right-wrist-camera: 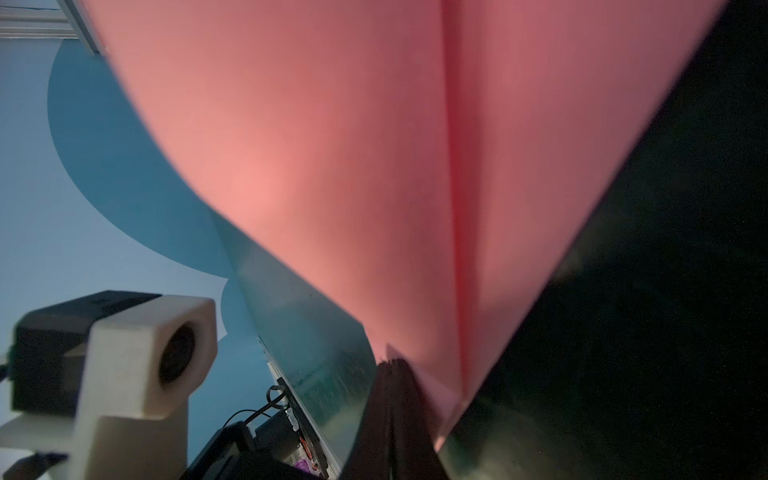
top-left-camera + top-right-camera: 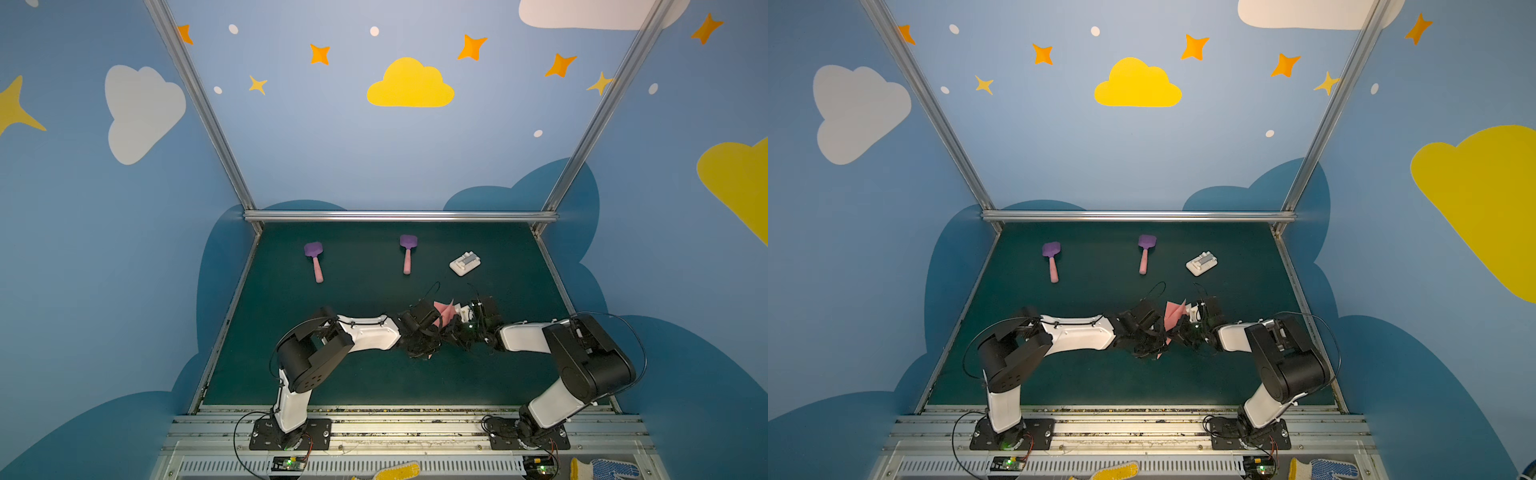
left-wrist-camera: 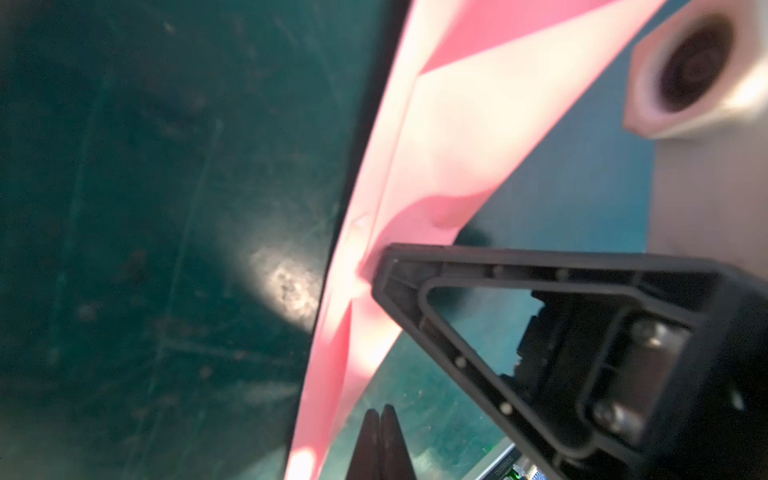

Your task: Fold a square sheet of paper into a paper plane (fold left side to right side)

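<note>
Salmon-pink paper plane (image 2: 444,311) over a dark green mat (image 2: 374,374), within blue painted walls (image 2: 332,158).
Deeper red along the plane's centre crease in the right wrist view. Spatula (image 2: 316,262) and second spatula (image 2: 407,253), each purple-headed and pink-handled. Small block (image 2: 465,263) white with a grey patch. Walls patterned with yellow and white clouds, orange stars, white dots. Left arm (image 2: 365,330) and right arm (image 2: 523,336) white-shelled, black-jointed.

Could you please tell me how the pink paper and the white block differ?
The pink paper is thin and creased; the white block is chunky. The pink paper is held up, pinched in the shut right gripper; the white block lies flat on the mat, untouched. The pink paper is nearer the front; the white block lies farther back. Both sit right of the mat's middle.
</note>
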### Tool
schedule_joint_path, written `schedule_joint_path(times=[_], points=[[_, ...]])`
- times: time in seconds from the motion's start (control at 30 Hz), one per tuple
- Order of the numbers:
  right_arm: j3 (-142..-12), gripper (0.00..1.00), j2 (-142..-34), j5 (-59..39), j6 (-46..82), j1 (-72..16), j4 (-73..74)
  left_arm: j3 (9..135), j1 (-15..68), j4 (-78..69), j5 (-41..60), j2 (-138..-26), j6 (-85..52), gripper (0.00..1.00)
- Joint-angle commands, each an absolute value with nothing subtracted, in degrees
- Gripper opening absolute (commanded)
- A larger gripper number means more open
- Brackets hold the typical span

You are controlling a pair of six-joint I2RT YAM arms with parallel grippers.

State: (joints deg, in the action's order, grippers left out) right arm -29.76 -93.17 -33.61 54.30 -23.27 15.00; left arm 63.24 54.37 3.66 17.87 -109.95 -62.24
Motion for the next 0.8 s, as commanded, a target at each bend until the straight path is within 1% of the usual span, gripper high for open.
schedule_joint_path(times=[0.0,0.77], points=[[-27.2,0.00,-95.0,-28.0,54.9,-23.2,7.3,62.7,54.0,4.0,17.3,-110.9,-61.3,0.03],[-27.9,0.00,-94.5,-29.0,54.9,-23.2,7.1,58.5,53.1,1.9,16.9,-109.2,-61.8,0.03]])
